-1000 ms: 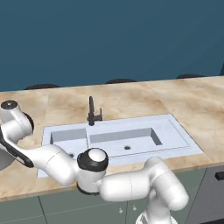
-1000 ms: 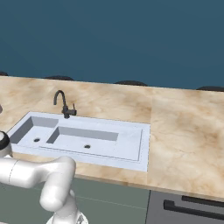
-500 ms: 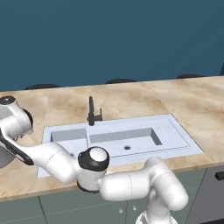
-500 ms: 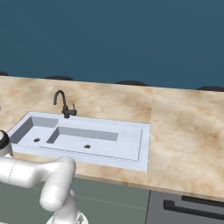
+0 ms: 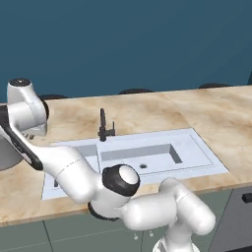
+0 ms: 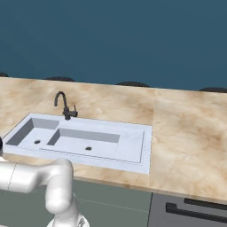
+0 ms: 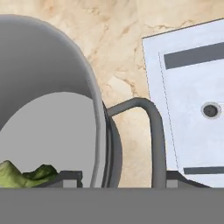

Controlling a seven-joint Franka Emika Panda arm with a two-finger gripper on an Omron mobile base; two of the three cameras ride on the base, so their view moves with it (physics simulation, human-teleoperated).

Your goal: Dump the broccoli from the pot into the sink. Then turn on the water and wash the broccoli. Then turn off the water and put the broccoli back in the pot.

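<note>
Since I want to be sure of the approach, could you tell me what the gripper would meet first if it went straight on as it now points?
Probably the pot: the gripper straddles its wall and loop handle, with the counter beyond. Depth is unclear.

A wide grey metal pot [image 7: 52,113] stood on the marbled counter, just beside the sink [image 7: 192,74]. In the hand view, its straight wall and thin rim curved across the left half, and one dark loop handle [image 7: 148,127] stuck out from its side toward the sink. A small green broccoli [image 7: 26,174] floret lay on the pot's flat floor, near the wall. In the left base view, a grey sliver of the pot [image 5: 6,156] showed at the far left edge. The sink [image 5: 197,147] was pale bluish-white and rectangular, with a narrow basin, a wide basin and round drains.
</note>
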